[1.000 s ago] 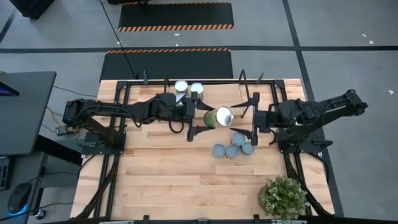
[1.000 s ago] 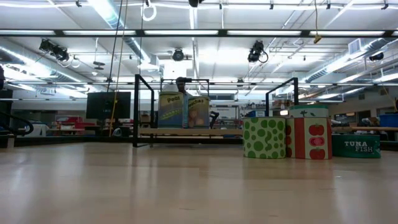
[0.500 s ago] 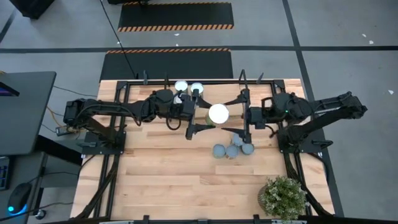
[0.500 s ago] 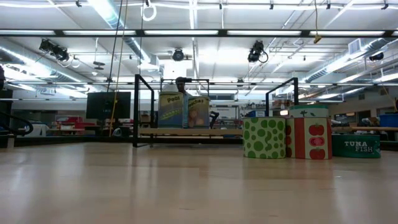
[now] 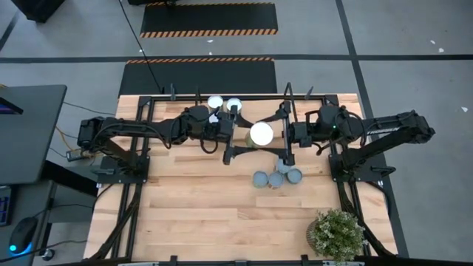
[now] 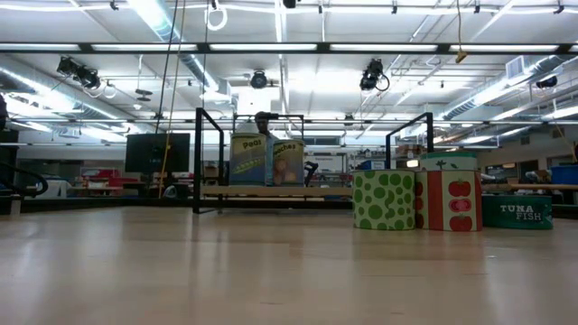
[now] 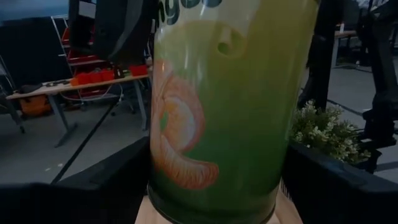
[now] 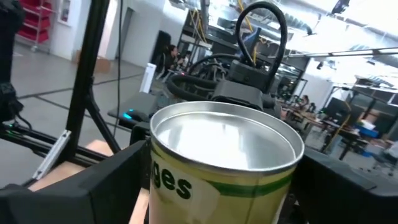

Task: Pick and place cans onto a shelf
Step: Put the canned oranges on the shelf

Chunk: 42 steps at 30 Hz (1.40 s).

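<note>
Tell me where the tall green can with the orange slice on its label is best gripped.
Grip the green can on its straight side wall at about mid height, coming in level from the side. It stands upright, and its flat shiny top offers nothing to pinch. The left gripper holds it this way from the left, and the right gripper sits close on the opposite side.

We see a bushy green potted plant (image 5: 337, 234) near the light wooden table's (image 5: 199, 214) front right corner. Off its left edge stands a dark grey desk (image 5: 26, 133). Behind it lie black floor mats with orange-striped edges (image 5: 209, 20).
</note>
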Each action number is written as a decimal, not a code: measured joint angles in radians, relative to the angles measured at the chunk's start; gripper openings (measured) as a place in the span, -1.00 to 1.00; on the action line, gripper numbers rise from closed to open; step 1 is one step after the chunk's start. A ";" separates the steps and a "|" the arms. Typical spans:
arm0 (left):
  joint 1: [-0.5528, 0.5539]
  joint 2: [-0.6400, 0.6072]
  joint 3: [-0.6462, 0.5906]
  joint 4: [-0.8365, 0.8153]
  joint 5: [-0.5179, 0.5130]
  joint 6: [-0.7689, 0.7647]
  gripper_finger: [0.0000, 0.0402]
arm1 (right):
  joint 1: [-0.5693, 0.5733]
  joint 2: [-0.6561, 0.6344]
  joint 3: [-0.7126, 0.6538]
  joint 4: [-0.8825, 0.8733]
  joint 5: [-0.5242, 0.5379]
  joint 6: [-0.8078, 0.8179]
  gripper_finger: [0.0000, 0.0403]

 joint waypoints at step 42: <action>-0.199 -0.106 -0.001 -0.618 -0.451 -0.039 0.77 | -0.116 -0.058 -0.263 0.023 0.110 0.113 0.62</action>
